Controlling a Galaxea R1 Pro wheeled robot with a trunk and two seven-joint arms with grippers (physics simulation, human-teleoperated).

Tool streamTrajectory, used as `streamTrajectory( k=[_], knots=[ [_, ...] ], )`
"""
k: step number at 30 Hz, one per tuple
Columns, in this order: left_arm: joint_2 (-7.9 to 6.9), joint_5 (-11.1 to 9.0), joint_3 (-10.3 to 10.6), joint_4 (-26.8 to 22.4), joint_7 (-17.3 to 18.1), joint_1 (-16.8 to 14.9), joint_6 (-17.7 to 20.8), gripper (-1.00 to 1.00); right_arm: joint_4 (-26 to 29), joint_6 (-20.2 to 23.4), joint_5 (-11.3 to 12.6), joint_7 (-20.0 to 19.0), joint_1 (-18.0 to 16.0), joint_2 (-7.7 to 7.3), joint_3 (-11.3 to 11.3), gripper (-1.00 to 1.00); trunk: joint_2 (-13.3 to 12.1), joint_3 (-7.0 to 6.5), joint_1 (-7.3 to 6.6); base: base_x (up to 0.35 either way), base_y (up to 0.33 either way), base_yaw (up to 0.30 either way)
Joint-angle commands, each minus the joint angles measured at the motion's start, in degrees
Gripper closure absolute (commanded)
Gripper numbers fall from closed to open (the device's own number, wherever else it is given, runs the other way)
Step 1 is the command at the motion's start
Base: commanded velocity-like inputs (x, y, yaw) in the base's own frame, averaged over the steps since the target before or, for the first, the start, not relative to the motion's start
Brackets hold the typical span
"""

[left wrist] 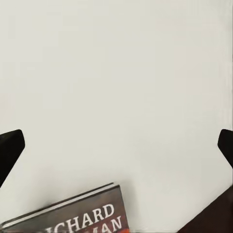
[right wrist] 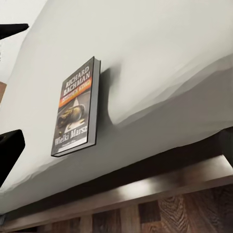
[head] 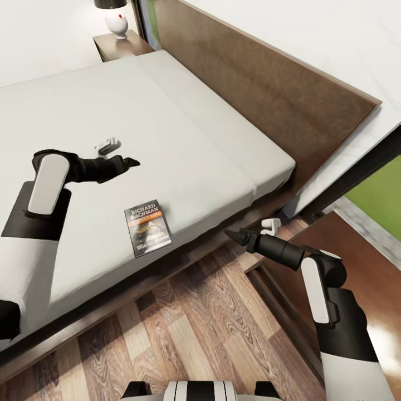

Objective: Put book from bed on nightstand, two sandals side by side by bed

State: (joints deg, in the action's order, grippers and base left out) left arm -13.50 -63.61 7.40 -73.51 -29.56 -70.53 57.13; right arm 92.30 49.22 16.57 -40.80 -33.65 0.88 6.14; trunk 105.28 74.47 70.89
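You had the book [head: 147, 228] lying flat and face up on the off-white mattress of the bed [head: 184, 128], close to the near edge above the dark wooden frame, its white title lettering readable and its orange band showing. Your left gripper [head: 127, 162] hung over the mattress, beyond the book and apart from it, not touching the cover. In the left wrist view its dark fingers [left wrist: 10, 150] stood wide apart at either side of the picture with bare mattress between them, and the top edge of the book [left wrist: 82, 216] showed just past them. Your right gripper [head: 238, 236] was off the bed, over the wood-plank floor [head: 184, 323] near the corner of the frame, pointing toward the book but well short of it. In the right wrist view the book [right wrist: 75, 109] lay ahead on the mattress, and the two dark fingers [right wrist: 10, 150] showed spread at the side, holding nothing. A nightstand [head: 120, 47] stood at the far side of the bed beside the brown headboard [head: 267, 94], with a white lamp [head: 116, 22] on its top.
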Motion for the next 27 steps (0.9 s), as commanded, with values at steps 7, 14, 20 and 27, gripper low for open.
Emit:
streamTrajectory(
  k=[7, 14, 20, 27],
  knots=[
    [-3.57, -7.31, -3.89, -10.91, -2.28, 7.75, 0.49, -1.00, -0.34, 1.35, 1.63, -0.16, -0.14, 1.16, 0.31, -1.00, 0.01, -0.54, 0.00, 0.000, 0.000, 0.000],
    [-6.55, -12.97, -8.48, -16.16, -5.89, 13.51, 0.60, -1.00, -1.84, 1.80, 3.93, -0.04, -0.15, 2.24, 0.37, -1.00, 0.01, -1.16, 0.00, 0.000, 0.000, 0.000],
    [-7.93, -16.50, -12.51, -18.16, -6.91, 19.35, 0.76, -1.00, -8.56, 1.91, 5.17, -0.05, -0.53, 2.91, 0.40, -1.00, 0.01, -1.70, 0.00, 0.000, 0.000, 0.000],
    [-8.04, -20.54, -15.51, -18.58, -4.14, 23.55, 0.86, -1.00, -16.53, 1.35, 6.38, 2.67, -1.55, 4.37, 4.57, -1.00, 1.22, -1.81, 0.66, 0.000, 0.000, 0.000]
  ],
)
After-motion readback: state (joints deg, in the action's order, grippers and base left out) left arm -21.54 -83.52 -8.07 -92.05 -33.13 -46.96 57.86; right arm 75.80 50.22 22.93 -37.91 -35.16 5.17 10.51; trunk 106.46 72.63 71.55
